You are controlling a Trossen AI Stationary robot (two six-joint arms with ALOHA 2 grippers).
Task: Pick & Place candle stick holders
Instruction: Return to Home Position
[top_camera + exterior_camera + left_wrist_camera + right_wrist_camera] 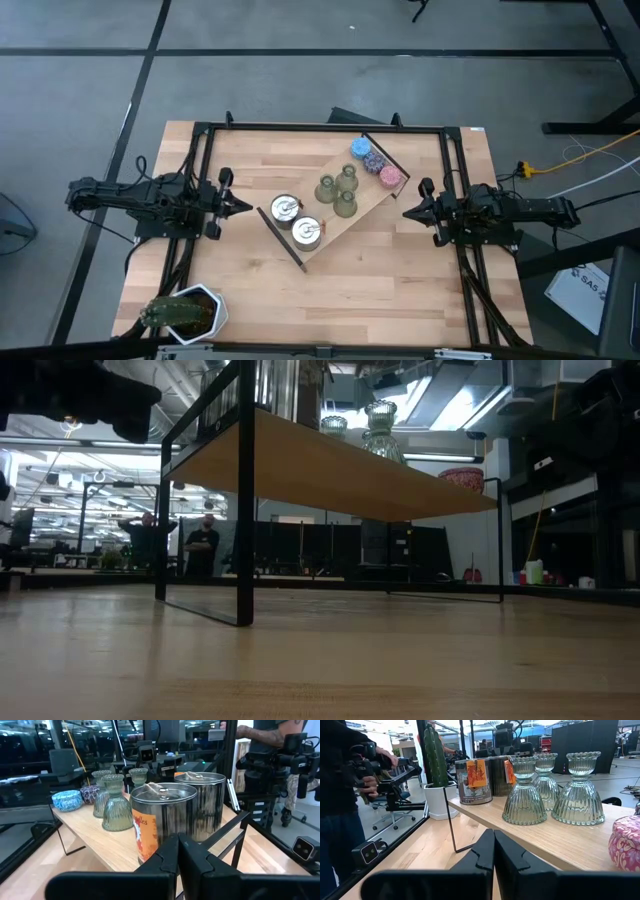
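The left gripper (246, 207) and the right gripper (406, 212) both hang empty with fingers pressed together, on opposite sides of the shelf (367, 203) and clear of it. In the shelf's middle stand the three candle stick holders (524, 795), upright and clustered close, between the tins (285, 208) and the pucks (362, 150). They look like ribbed glass: stiff, smooth, probably brittle and fairly light. The narrow waist above the bell base seems the surest hold, squeezed gently.

Silver tins (286, 208), potted cactus (176, 313)
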